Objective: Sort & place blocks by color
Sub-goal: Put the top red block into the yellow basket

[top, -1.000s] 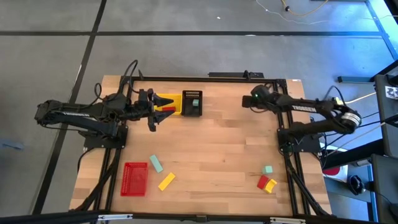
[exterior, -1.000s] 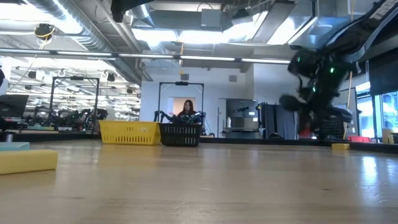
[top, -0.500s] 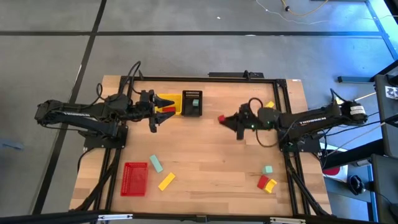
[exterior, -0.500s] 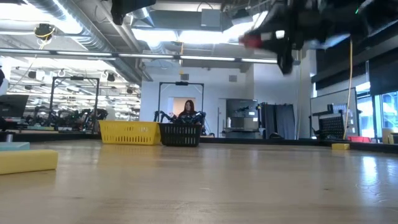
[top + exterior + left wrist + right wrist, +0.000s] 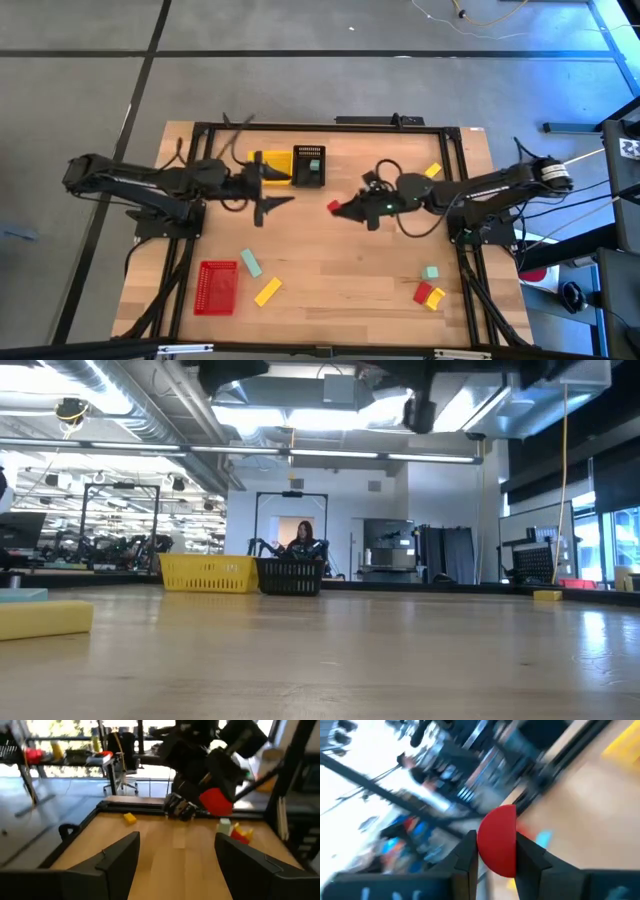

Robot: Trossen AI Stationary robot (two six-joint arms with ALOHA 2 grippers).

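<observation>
My right gripper [image 5: 343,208] hovers over the table's middle, shut on a red block [image 5: 334,207] with a rounded side [image 5: 497,837]. My left gripper [image 5: 278,194] is open and holds nothing; it hangs just in front of the yellow basket [image 5: 268,166] and faces the right gripper [image 5: 190,805]. On the table lie a teal block [image 5: 251,264] and a yellow block [image 5: 267,291] near the red basket [image 5: 217,287]. A teal block [image 5: 431,272] and a red and yellow pair [image 5: 430,295] lie near right. A yellow block [image 5: 433,171] lies far right. A teal piece [image 5: 314,165] sits in the black basket [image 5: 309,178]. My right gripper pinches the red block between its two fingers [image 5: 467,852], one on its flat side [image 5: 487,851], the other on its rounded side. One end sticks out past the fingertips. The fingers come from the table's right, roughly level. The block is lifted clear of the table [image 5: 216,802].
The yellow basket and the black basket stand side by side at the far edge, the red basket at the near left. Bare wood [image 5: 340,255] lies between the two arms and toward the near edge. The low view shows a yellow block [image 5: 40,618] close by and a person [image 5: 301,536] far behind the table.
My right gripper has swung from the far right part of the table toward the left and the near edge, carrying the red block in the air to the middle. My left gripper has moved away from the yellow basket, toward the right and slightly nearer.
</observation>
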